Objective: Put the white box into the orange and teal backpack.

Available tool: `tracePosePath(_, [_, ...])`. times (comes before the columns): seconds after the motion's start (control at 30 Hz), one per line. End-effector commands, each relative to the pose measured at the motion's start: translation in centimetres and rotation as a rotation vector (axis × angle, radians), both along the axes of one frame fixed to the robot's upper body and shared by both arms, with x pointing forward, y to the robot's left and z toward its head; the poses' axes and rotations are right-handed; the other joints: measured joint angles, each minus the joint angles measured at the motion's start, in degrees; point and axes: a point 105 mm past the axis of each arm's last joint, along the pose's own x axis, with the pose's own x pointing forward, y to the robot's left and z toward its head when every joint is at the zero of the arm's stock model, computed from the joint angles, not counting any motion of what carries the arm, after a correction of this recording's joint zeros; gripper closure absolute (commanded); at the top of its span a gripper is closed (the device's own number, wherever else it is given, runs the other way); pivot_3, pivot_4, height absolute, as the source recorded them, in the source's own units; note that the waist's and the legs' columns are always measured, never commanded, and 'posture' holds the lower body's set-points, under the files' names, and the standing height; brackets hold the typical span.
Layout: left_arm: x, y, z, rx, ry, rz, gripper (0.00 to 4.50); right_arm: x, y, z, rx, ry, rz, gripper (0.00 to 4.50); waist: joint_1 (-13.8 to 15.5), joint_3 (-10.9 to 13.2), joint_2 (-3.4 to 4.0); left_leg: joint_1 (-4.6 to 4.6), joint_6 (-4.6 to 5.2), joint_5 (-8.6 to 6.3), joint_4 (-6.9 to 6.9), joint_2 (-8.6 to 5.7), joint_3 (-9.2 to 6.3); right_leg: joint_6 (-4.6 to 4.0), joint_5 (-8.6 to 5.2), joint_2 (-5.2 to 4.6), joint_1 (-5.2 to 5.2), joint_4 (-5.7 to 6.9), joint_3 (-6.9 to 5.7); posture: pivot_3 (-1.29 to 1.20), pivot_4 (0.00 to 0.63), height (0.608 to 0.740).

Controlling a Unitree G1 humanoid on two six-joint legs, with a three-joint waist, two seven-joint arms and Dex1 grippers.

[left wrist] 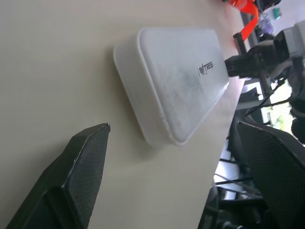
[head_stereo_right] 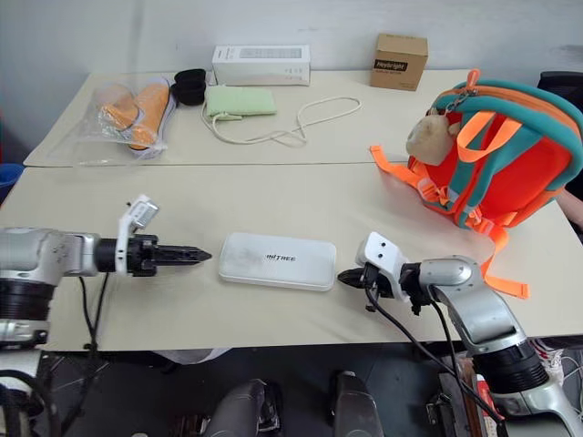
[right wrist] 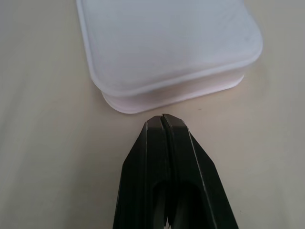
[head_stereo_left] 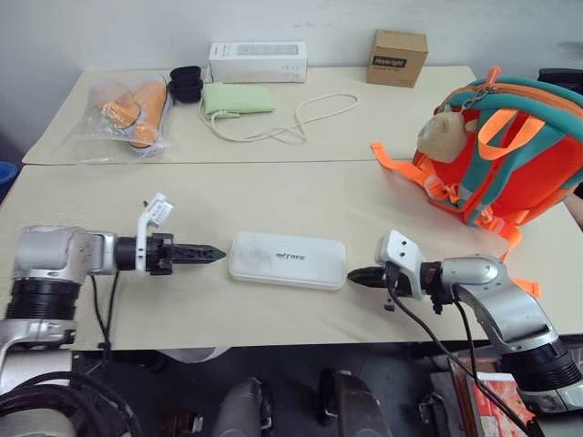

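Note:
The white box [head_stereo_left: 287, 259] lies flat on the near table with its dark lettering facing up. My left gripper [head_stereo_left: 217, 254] points at its left end from just beside it; in the left wrist view its fingers [left wrist: 86, 167] stand wide apart, open and holding nothing. At the box's right end my right gripper [head_stereo_left: 353, 275] is shut and empty, its tips [right wrist: 163, 117] a small gap short of the box [right wrist: 167, 47]. The orange and teal backpack [head_stereo_left: 519, 155] stands upright at the table's right side with a beige plush toy [head_stereo_left: 442, 132] on it and its orange straps trailing on the table.
On the far table sit a long white carton [head_stereo_left: 258, 61], a small brown cardboard box [head_stereo_left: 397, 57], a green pouch [head_stereo_left: 237, 97] with a white cord, a black item [head_stereo_left: 186, 84] and a clear bag of orange things [head_stereo_left: 127, 111]. The table's front edge runs nearer to me than both grippers.

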Motion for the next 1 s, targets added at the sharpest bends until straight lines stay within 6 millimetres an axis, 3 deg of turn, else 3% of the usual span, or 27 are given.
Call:
tracePosePath(0.03, [0.4,-0.9,-0.7,0.025,0.014,-0.019,0.04,0.3,0.3,0.6,0.006,-0.033,0.009,4.5,-0.02,-0.01,-0.02,0.0,0.0,0.0,0.0,0.0,0.0,0.0,0.0,0.0,0.0,0.0,0.01,0.0,0.15,0.74])
tracePosePath(0.27, [2.0,-3.9,-1.7,-0.003,0.05,-0.05,0.04,0.6,0.4,0.6,0.012,-0.043,0.0,4.5,0.79,-0.08,-0.13,0.06,0.02,0.05,0.07,-0.09,0.01,-0.01,0.0,-0.09,0.02,-0.04,0.09,0.0,0.15,0.74])
tracePosePath(0.53, [2.5,-5.7,0.0,-0.077,0.049,-0.109,0.04,0.5,0.1,0.5,0.014,-0.048,-0.02,4.5,0.93,-0.11,-0.18,0.08,0.05,0.06,0.11,-0.1,0.01,0.02,0.02,-0.11,0.03,-0.01,0.14,0.0,0.15,0.74])
tracePosePath(0.63, [2.5,-6.0,0.8,-0.122,0.049,-0.128,0.65,0.6,0.1,0.5,0.017,-0.051,-0.028,4.5,0.74,-0.11,-0.18,0.07,0.05,0.06,0.11,-0.1,0.01,0.02,0.02,-0.1,0.03,0.0,0.14,0.0,0.15,0.74])
tracePosePath(0.9, [2.7,-6.4,2.8,-0.229,-0.033,-0.145,3.04,-0.1,0.6,0.8,0.052,-0.053,0.0,4.5,0.08,-0.11,-0.19,0.04,0.05,0.06,0.11,-0.06,0.0,0.02,0.02,-0.09,0.03,0.0,0.11,0.0,0.15,0.74])
tracePosePath(1.0, [2.5,-6.5,2.9,-0.239,-0.034,-0.154,3.09,0.0,0.5,0.8,0.052,-0.063,-0.015,4.5,0.06,-0.11,-0.19,0.04,0.05,0.06,0.11,-0.06,0.0,0.02,0.02,-0.08,0.02,0.01,0.12,0.0,0.15,0.74])
